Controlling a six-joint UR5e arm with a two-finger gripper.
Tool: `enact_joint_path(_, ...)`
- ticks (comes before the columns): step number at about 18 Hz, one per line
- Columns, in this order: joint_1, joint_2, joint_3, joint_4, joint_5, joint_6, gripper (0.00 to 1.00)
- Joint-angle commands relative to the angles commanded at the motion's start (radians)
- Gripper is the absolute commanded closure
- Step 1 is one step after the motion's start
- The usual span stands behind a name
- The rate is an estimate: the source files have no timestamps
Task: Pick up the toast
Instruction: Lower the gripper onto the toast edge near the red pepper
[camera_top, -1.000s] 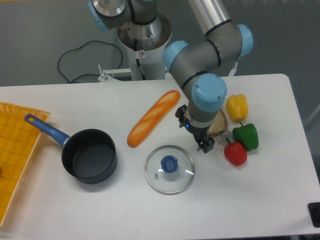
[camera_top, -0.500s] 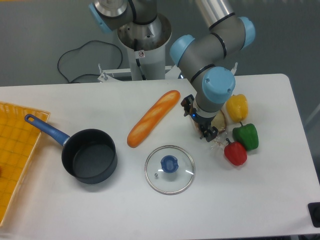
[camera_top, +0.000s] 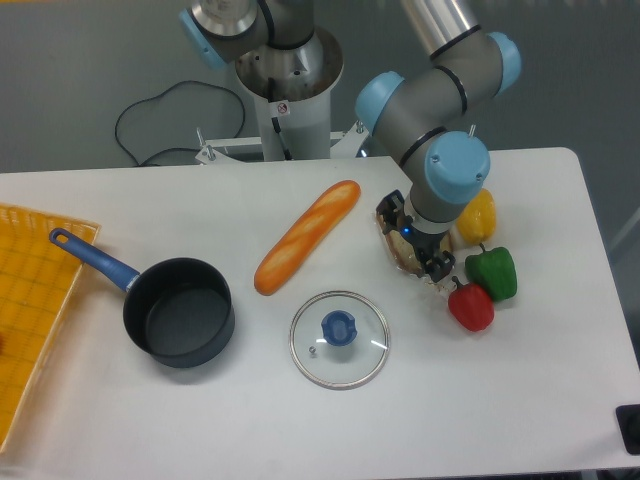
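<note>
A white surface (camera_top: 560, 400) seen from above, with a grey and light-blue robot arm (camera_top: 440, 120) reaching down over its right side. The gripper (camera_top: 412, 250) hangs low at the end of the arm, directly over the toast (camera_top: 405, 257), a small tan slice with a darker crust that lies flat on the surface and is mostly hidden beneath it. The dark gripper fingers sit on either side of the slice, spread wide open, but whether they touch the bread cannot be told from this angle. Just right of the toast are three peppers in a cluster: a yellow pepper (camera_top: 478, 215) partly behind the arm's wrist, a green pepper (camera_top: 493, 272) below it, and a red pepper (camera_top: 471, 306) lowest of the three. Left of the gripper, a long orange-golden baguette (camera_top: 305, 236) lies on a diagonal. Below it rests a round glass lid (camera_top: 340, 338) with a blue knob. Farther left stands a dark pot (camera_top: 180, 311) with a blue handle pointing up and left. A yellow-orange basket stands at the far left edge.
</note>
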Motion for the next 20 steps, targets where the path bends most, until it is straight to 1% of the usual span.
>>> enact_joint_path(1, -0.005, -0.008, 0.0, 0.009, 0.0, -0.034, 0.0)
enact_joint_path(4, -0.015, -0.023, -0.005, 0.063, 0.0, -0.136, 0.0)
enact_joint_path(9, -0.006, -0.034, 0.0, 0.086, -0.009, -0.213, 0.0)
enact_joint_path(13, -0.002, -0.063, 0.005, 0.152, -0.018, -0.318, 0.0)
enact_joint_path(17, -0.003, -0.092, 0.034, 0.16, -0.018, -0.35, 0.0)
enact_joint_path(20, -0.003, -0.098, 0.035, 0.161, -0.017, -0.364, 0.0)
